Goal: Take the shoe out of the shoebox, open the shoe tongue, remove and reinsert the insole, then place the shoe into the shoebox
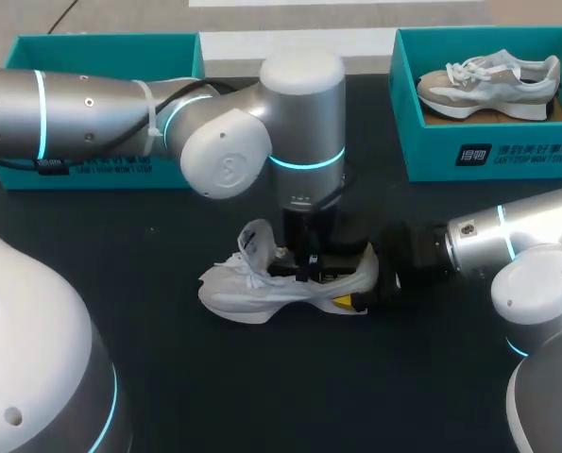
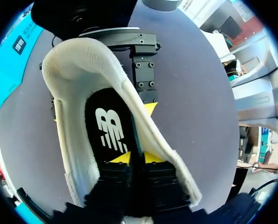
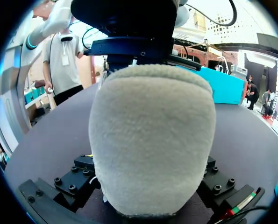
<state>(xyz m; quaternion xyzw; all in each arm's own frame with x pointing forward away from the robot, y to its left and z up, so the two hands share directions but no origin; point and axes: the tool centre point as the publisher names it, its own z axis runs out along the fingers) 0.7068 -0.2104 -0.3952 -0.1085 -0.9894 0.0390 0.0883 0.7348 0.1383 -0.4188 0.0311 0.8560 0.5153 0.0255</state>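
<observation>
Finding: the shoe [image 1: 262, 288] is out of the shoebox [image 1: 493, 156] and stands on its sole mid-table [image 1: 403, 377], well apart from the box, where a second shoe [image 1: 488, 85] sits.

Your right gripper [image 1: 349, 291] is clenched on the heel, one finger on each flank.

Your left gripper [image 2: 135, 158] stands inside the shoe opening, its fingertips nearly together on the raised edge of the black insole [image 2: 108, 130]. I judge this not yet a pinch on the insole.

Step in hand, by my reading: getting set to draw the insole out.

Recommendations:
- Hold the heel clamp firm so the shoe does not lift with the pull.
- Draw the insole along the line of the opening, heel end first, not straight across the collar.
- Pull slowly. A thin edge grip may slip, and the toe end, hidden from you, may drag.
</observation>
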